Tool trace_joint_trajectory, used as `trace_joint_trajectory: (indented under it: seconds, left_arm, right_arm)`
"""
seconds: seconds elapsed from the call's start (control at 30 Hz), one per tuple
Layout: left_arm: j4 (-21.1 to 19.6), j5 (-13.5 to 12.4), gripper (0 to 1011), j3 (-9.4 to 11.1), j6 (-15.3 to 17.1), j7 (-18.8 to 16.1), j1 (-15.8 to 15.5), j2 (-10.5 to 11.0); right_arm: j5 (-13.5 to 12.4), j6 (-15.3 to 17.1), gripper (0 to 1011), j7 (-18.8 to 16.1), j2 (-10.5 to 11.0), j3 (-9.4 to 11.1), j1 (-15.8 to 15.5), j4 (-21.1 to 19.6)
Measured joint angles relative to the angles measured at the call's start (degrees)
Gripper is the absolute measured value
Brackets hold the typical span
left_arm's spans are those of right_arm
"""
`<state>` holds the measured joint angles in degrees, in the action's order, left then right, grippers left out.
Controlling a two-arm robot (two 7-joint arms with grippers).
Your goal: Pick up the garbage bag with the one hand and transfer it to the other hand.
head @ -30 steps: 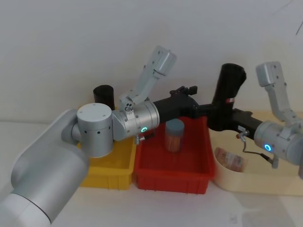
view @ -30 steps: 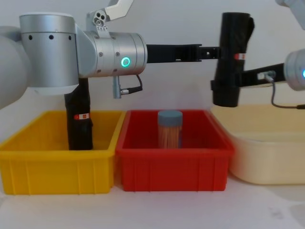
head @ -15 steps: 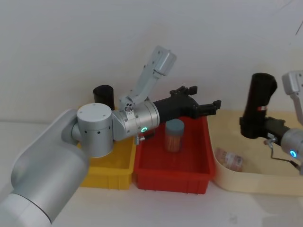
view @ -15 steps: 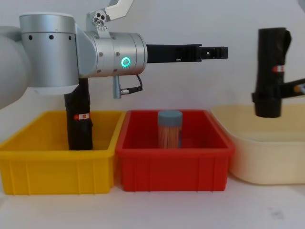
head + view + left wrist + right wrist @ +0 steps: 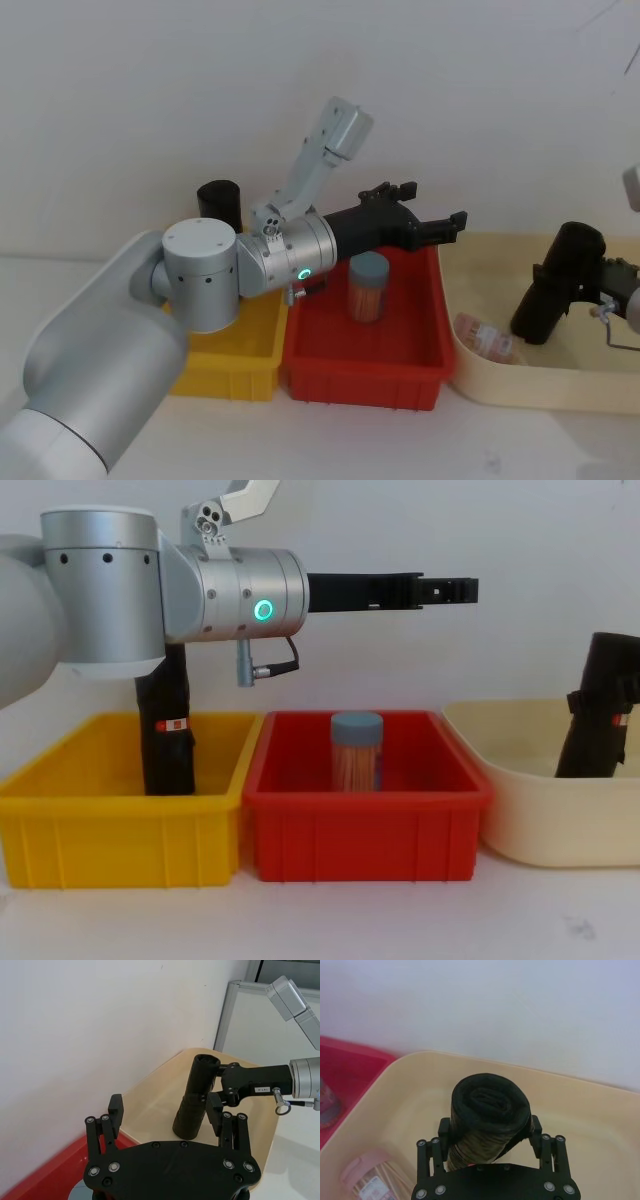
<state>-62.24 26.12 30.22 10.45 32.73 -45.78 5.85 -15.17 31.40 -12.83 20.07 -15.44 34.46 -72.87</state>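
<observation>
Lowered into the cream tub (image 5: 560,385), the garbage bag (image 5: 556,284) was being released by the right claw (image 5: 487,1146); the left claw (image 5: 446,226) hung released, handover done.

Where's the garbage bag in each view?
Head: garbage bag far right, tilted, in the cream tub.
Chest: right edge, over the tub.
Left wrist: centre, right gripper releasing it.
Right wrist: centre, between that gripper's fingers.
Shared landmark: the tub.

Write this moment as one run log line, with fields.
left gripper: open, above red bin | right gripper: opening around garbage bag | bag: tilted, inside cream tub
</observation>
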Motion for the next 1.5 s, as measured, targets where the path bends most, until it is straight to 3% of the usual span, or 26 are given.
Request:
trace_joint_trajectory:
  seconds: [0.13, 0.57, 0.77, 1.17, 1.5]
  left_arm:
    - [0.0, 0.0, 1000, 0.0, 0.0, 0.0, 0.0, 0.0]
    - [0.0, 0.0, 1000, 0.0, 0.0, 0.0, 0.0, 0.0]
    - [0.0, 0.0, 1000, 0.0, 0.0, 0.0, 0.0, 0.0]
    - [0.0, 0.0, 1000, 0.0, 0.0, 0.0, 0.0, 0.0]
    - [0.0, 0.0, 1000, 0.0, 0.0, 0.0, 0.0, 0.0]
  right_arm:
    - [0.3, 0.3, 1002, 0.2, 0.4, 0.1, -0.1, 0.0]
    - [0.6, 0.7, 1002, 0.5, 0.9, 0.3, -0.3, -0.3]
    - [0.5, 1.9, 1001, 0.8, 1.2, 1.0, -1.6, -2.5]
    - [-0.2, 7.7, 1001, 3.9, 2.3, 4.9, -7.3, -11.0]
    - [-0.4, 11.9, 1002, 5.2, 4.0, 7.8, -11.1, -15.6]
